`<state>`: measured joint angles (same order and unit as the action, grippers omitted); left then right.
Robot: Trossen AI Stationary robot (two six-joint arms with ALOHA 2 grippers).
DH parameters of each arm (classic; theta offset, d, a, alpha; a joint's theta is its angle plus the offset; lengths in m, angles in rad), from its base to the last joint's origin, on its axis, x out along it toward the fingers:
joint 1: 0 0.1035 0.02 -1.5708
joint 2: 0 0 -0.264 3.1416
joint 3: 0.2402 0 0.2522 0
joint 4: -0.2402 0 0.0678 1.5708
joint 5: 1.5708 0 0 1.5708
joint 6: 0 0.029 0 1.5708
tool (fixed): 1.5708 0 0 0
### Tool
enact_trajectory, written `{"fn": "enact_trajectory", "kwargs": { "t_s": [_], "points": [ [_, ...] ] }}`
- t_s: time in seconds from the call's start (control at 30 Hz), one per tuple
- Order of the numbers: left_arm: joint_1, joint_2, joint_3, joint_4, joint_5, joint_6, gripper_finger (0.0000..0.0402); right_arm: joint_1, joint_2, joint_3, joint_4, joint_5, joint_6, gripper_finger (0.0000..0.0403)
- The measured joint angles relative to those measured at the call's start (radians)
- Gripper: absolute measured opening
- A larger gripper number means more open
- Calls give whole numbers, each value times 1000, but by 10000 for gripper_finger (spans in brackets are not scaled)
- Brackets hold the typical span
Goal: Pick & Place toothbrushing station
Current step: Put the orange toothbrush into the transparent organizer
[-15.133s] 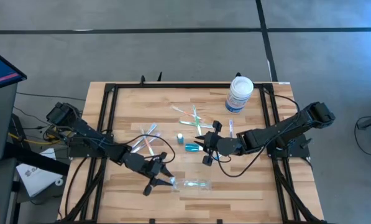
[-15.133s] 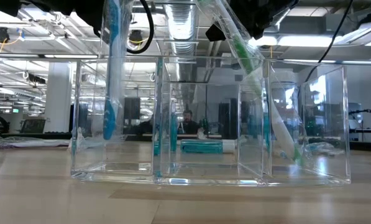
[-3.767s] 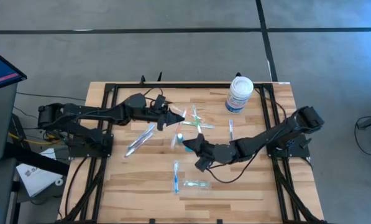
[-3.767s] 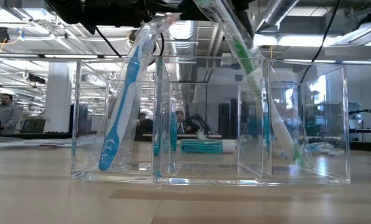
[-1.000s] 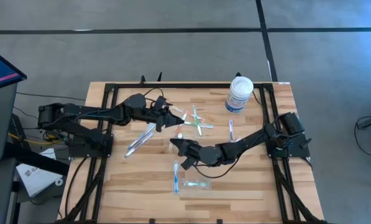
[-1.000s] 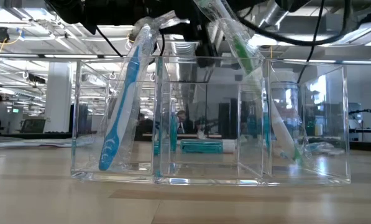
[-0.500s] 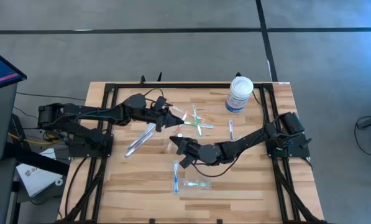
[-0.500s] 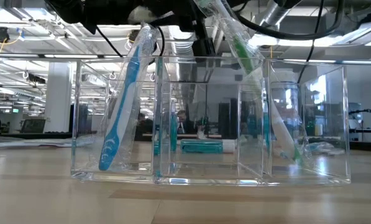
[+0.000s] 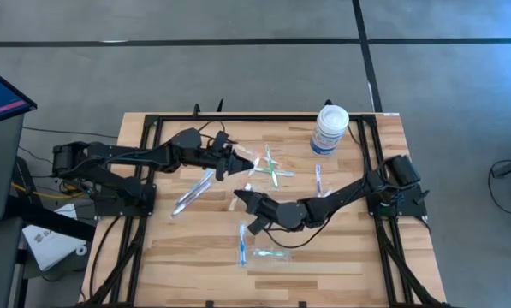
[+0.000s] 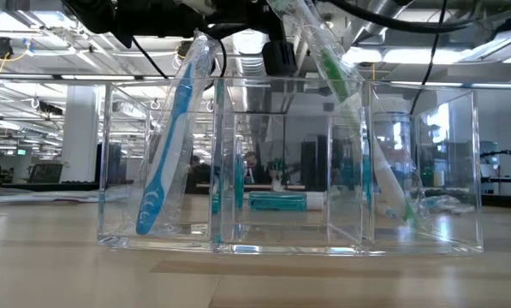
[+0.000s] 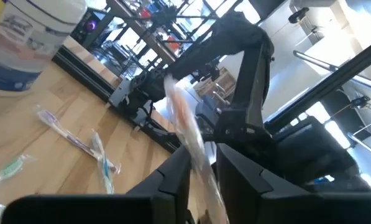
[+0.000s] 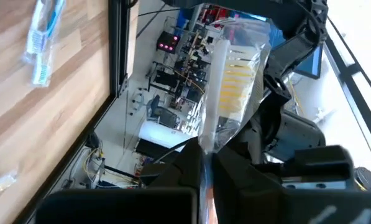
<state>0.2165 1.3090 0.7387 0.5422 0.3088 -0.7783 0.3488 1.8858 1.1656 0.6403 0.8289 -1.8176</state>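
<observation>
A pink-white toothbrush in a clear wrapper (image 11: 184,121) is held in the air over the middle of the table, between my two grippers. My right gripper (image 12: 207,158) is shut on it. My left gripper (image 11: 202,163) stands open, with one finger on each side of the same brush. The clear tray (image 10: 289,162) stands near the table's front edge (image 9: 270,253). A blue toothbrush (image 10: 165,145) leans in its left compartment. A green toothbrush (image 10: 345,94) leans in its right compartment. A teal tube (image 10: 276,201) lies behind the tray. My left gripper has its fingers (image 11: 173,177) close on both sides of the wrapped handle (image 11: 205,168); I cannot tell whether they touch it. My right gripper pinches the wrapped toothbrush between its two fingers at the narrow part below the head (image 12: 205,146), coming in level. The head end (image 12: 235,78) sticks out past the fingers toward the left arm, and the brush is clear of the table.
A big white tub with a blue label (image 9: 330,128) stands at the far right. Wrapped toothbrushes lie loose on the wood: two side by side at the left (image 9: 193,192), green ones in the middle far part (image 9: 272,167) and one nearer the right (image 9: 317,178).
</observation>
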Motion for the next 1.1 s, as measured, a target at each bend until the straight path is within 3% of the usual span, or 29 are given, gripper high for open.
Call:
{"fn": "enact_trajectory", "kwargs": {
  "t_s": [0.17,0.4,0.97,1.1],
  "points": [
    [24,-1,0,5,1,0,94,7,0,-1,34,87,-4,6],
    [32,-1,0,0,44,84,110,16,1,-2,33,99,82,6],
    [32,-1,0,-3,46,251,104,64,-9,-4,1,203,480,6],
    [32,-1,0,-4,46,252,104,64,-67,-36,-80,217,658,6]
  ]
}}
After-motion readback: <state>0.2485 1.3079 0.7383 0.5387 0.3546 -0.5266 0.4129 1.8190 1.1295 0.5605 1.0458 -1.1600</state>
